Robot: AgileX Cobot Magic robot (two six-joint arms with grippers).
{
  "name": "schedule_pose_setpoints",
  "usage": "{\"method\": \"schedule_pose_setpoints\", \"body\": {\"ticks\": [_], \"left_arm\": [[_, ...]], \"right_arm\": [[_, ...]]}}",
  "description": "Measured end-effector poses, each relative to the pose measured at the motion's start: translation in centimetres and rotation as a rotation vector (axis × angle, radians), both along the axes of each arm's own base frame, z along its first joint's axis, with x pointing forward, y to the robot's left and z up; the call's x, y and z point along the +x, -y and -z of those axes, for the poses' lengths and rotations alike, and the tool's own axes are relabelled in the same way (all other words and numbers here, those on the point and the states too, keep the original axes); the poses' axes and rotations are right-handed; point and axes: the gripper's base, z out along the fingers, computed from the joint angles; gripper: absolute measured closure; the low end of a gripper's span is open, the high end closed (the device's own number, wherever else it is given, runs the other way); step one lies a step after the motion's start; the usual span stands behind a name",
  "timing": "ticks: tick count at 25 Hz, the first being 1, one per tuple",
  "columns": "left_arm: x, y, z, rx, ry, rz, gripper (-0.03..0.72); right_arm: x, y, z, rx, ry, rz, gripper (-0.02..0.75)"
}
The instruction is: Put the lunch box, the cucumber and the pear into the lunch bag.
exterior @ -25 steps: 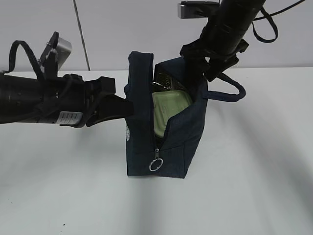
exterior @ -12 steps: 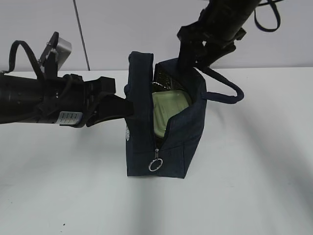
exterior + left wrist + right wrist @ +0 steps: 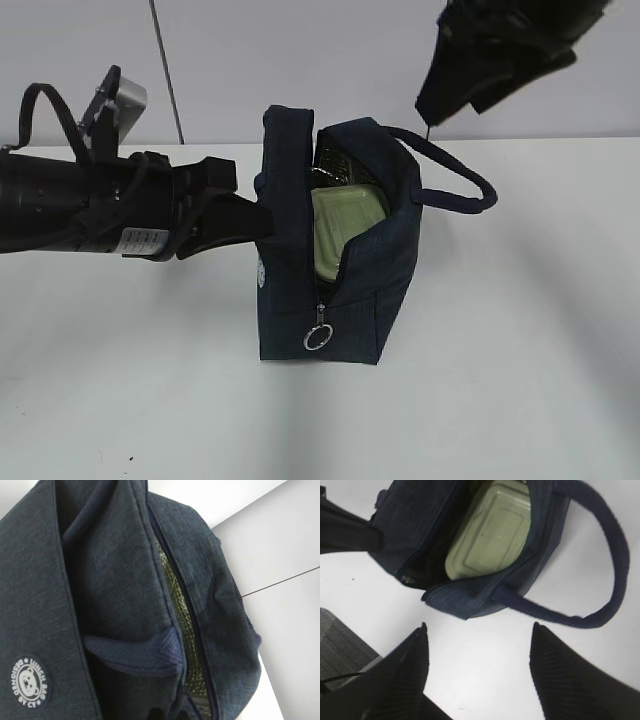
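Note:
The navy lunch bag (image 3: 375, 285) stands on end mid-table, its zipper open and the silver ring pull (image 3: 318, 337) hanging low. The lunch box (image 3: 343, 232) with its sage-green lid (image 3: 490, 535) sits inside the mouth. My left gripper (image 3: 260, 222) is shut on the bag's left flap, and navy fabric (image 3: 100, 580) fills its wrist view. My right gripper (image 3: 452, 100) hangs high above the bag's right side. It is open (image 3: 477, 635) with only bare table between its fingers. The loop handle (image 3: 616, 555) lies free. The cucumber and the pear are out of view.
The white table (image 3: 520, 380) runs around the bag on all sides, with a pale wall (image 3: 250, 60) behind. A grey surface (image 3: 337, 642) past the table's edge shows at the lower left of the right wrist view.
My right gripper has lifted up and to the right, away from the bag's mouth and handle. The left gripper and the bag have stayed put.

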Motion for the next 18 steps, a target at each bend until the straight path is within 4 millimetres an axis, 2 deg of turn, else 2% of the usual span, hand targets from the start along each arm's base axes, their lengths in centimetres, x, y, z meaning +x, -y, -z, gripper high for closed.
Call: {"method": "schedule_pose_setpoints", "body": {"ticks": [5,10,14,18], "left_arm": [[0.0,0.0,0.0,0.000,0.000,0.000,0.703],[0.0,0.0,0.0,0.000,0.000,0.000,0.703],[0.0,0.0,0.0,0.000,0.000,0.000,0.703],[0.0,0.0,0.0,0.002,0.001,0.001,0.703]], "right_arm": [[-5.2,0.6,1.9,0.108,-0.005,-0.007,0.246],[-8.7,0.3,5.3,0.269,-0.068,-0.007,0.246],[-9.7,0.5,8.1,0.427,-0.133,0.019,0.246],[-9.0,2.1,10.2,0.550,-0.147,0.077,0.246]]}}
